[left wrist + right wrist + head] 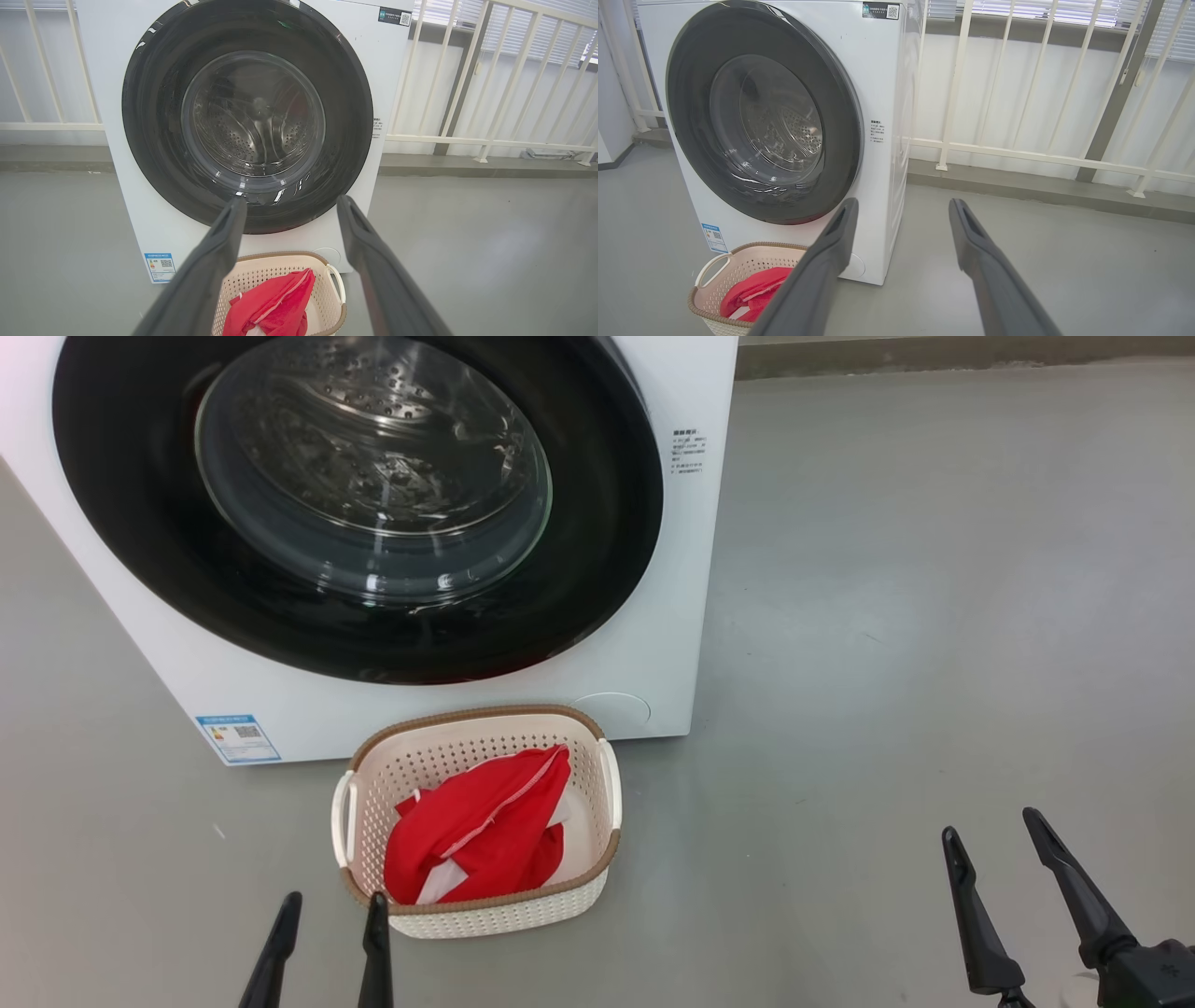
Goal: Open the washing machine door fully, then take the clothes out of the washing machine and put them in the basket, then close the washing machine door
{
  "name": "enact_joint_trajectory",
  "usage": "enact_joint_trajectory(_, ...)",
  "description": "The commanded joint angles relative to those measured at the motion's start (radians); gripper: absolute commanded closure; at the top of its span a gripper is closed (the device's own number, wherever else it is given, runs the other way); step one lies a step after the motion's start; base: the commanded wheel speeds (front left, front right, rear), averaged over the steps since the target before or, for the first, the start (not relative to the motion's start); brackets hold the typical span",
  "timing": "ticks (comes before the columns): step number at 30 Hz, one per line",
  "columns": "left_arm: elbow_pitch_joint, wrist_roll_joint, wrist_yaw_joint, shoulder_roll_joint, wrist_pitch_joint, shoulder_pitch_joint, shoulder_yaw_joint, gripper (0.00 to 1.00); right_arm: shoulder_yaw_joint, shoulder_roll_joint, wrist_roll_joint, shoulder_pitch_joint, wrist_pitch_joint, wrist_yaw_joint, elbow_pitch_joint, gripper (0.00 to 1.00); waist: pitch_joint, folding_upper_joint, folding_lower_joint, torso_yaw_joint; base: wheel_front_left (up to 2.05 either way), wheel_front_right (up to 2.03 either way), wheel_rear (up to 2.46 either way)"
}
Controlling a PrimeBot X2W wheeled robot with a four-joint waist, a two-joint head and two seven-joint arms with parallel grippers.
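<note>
Our left gripper [334,898] and right gripper [989,821] hang spread wide and empty, we judge because the clothes [476,831] lie in the basket [504,919] just before the washer [653,476], its door [597,523] shut.

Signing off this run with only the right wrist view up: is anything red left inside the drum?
Observer: The left wrist view looks straight through the washing machine door: only bare steel behind it, no red.
Operator: Where's the left gripper?
Observer: The left gripper is open and empty, tips by the basket's near left corner.
Operator: My finger hides half the basket.
Observer: Head view: the clothes lie wholly inside its rim.
</note>
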Motion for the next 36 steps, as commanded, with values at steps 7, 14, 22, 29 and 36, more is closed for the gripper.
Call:
enact_joint_trajectory(7, -0.029, -0.002, 0.007, 0.009, -0.009, -0.02, 0.027, 0.0, 0.016, -0.016, 0.01, -0.019, 0.0, -0.004, -0.031, 0.0, 0.003, 0.0, 0.0, -0.001, 0.0, 0.0, 0.0)
enact_joint_trajectory(14, 0.004, 0.01, 0.002, 0.008, 0.002, -0.001, -0.014, 1.0, 0.003, 0.003, 0.004, 0.0, 0.0, 0.0, 0.01, 1.0, 0.022, 0.0, 0.0, 0.003, 0.0, 0.0, 0.0)
enact_joint_trajectory(22, 0.042, -0.052, -0.004, 0.003, 0.012, -0.005, -0.017, 1.0, 0.01, 0.006, 0.069, -0.007, 0.006, 0.0, 0.056, 1.0, 0.021, 0.0, 0.0012, 0.003, 0.0, 0.0, 0.0)
enact_joint_trajectory(29, 0.062, -0.137, -0.015, 0.005, 0.027, -0.023, -0.01, 1.0, 0.018, -0.003, 0.163, -0.029, 0.017, 0.0, 0.08, 1.0, 0.019, 0.0, 0.0, 0.005, 0.0, 0.0, 0.0)
enact_joint_trajectory(36, 0.084, -0.222, -0.03, 0.007, 0.041, -0.042, -0.002, 1.0, 0.025, -0.011, 0.256, -0.05, 0.028, 0.0, 0.1, 1.0, 0.017, 0.0, 0.0, 0.006, 0.0, 0.0, 0.0)
